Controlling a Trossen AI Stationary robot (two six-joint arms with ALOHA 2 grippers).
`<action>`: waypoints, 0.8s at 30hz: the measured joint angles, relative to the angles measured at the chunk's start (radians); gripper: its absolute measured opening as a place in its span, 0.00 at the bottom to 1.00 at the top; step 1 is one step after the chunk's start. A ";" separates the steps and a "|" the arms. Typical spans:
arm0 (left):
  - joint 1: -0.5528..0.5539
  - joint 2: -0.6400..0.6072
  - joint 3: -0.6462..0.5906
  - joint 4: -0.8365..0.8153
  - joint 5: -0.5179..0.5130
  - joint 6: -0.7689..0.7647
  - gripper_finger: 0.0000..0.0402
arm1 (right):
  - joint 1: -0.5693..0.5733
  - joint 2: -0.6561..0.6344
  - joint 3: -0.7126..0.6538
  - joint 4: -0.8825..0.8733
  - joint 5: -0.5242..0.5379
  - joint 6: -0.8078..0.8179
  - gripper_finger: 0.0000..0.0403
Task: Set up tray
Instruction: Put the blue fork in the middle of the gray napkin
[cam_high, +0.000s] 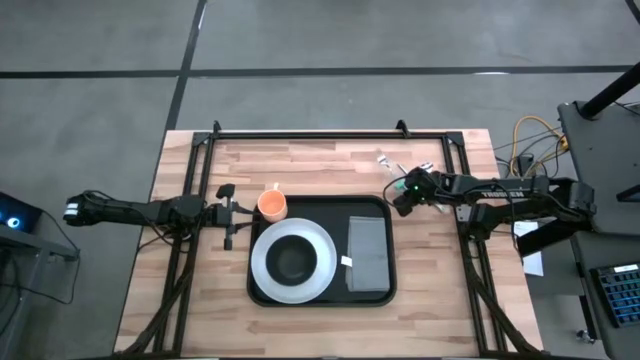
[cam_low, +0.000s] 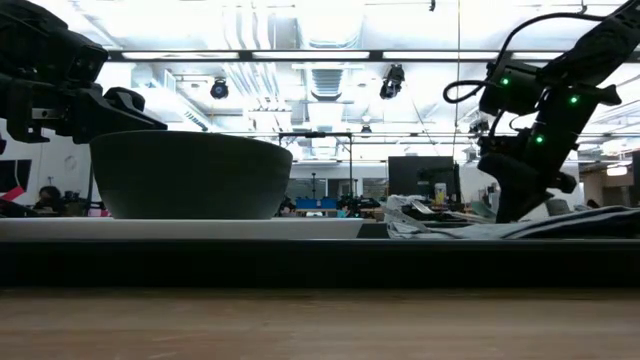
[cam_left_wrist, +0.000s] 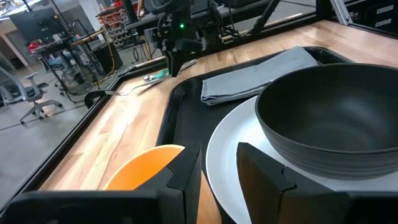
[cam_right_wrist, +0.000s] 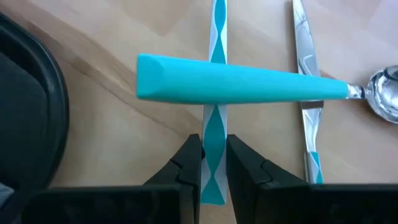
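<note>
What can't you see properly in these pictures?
- Striped handle in the right gripper: its far end runs off the right wrist view's edge, so what utensil it is stays unknown.
- Cutlery beside the tray: too small in the high view to tell apart.
- Orange cup: partly hidden by the left gripper in the left wrist view.
- Bowl: its inside is hidden in the low view.

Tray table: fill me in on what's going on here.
The tray already holds a white plate with a dark bowl and a grey napkin. The right gripper has shut on a teal-and-white patterned utensil handle on the table beside the tray. The left gripper waits by the orange cup.
</note>
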 joint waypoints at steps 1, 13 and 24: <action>0.000 0.000 0.000 0.000 0.000 0.000 0.21 | 0.000 0.000 0.000 0.006 0.000 0.000 0.09; 0.000 0.000 0.000 0.000 0.000 0.000 0.21 | 0.000 -0.001 0.000 0.033 -0.033 -0.022 0.09; 0.000 0.000 0.000 0.000 0.000 0.000 0.21 | 0.041 -0.002 0.038 0.032 -0.060 -0.006 0.09</action>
